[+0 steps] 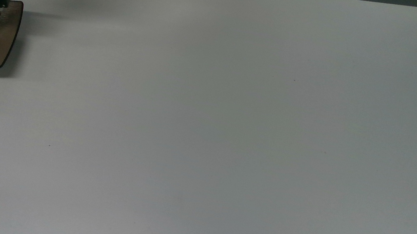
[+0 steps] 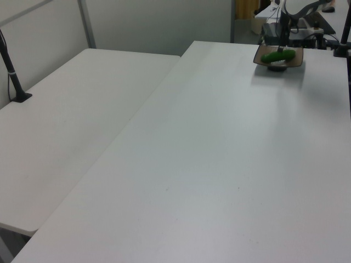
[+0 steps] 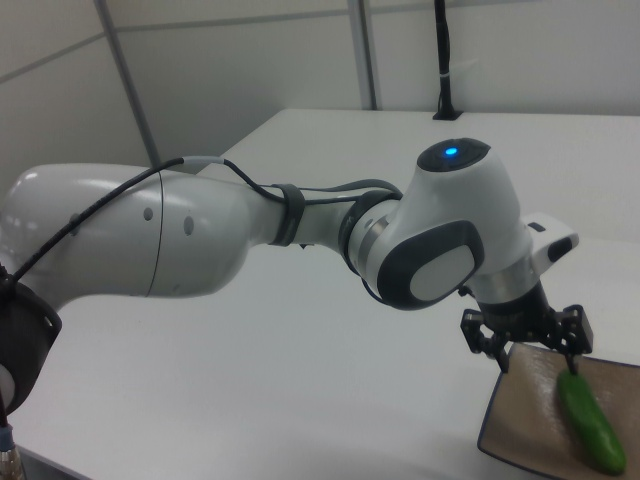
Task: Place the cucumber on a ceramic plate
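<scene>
Gripper (image 3: 538, 355) spread open, holding nothing, poised just above the plate's (image 3: 520, 425) far edge in the right view, one fingertip (image 3: 574, 367) close over the cucumber's (image 3: 590, 427) end. Cucumber lying flat on the plate (image 1: 0, 43), freed from the fingers; in the top view, at the table's (image 1: 207, 125) far left edge. Plate (image 2: 290, 60) with cucumber (image 2: 277, 55) far back in the left view.
</scene>
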Robot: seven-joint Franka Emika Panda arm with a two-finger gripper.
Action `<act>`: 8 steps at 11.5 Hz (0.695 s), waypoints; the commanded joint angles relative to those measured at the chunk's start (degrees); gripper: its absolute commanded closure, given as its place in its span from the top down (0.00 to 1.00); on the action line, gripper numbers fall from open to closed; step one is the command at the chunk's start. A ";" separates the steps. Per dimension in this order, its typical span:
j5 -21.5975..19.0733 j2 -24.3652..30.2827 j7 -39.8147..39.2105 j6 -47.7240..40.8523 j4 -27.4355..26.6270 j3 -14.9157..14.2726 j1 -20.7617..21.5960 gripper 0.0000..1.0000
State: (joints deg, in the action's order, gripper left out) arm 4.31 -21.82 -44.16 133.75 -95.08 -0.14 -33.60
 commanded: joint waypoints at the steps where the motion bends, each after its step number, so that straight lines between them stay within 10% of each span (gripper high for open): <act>1: -0.44 2.47 5.72 -4.61 1.47 0.84 0.99 1.00; 8: -9.33 10.20 23.57 -31.77 9.04 3.83 8.35 1.00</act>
State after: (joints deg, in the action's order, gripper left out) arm -4.54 -15.41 -27.00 107.64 -84.85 4.17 -29.71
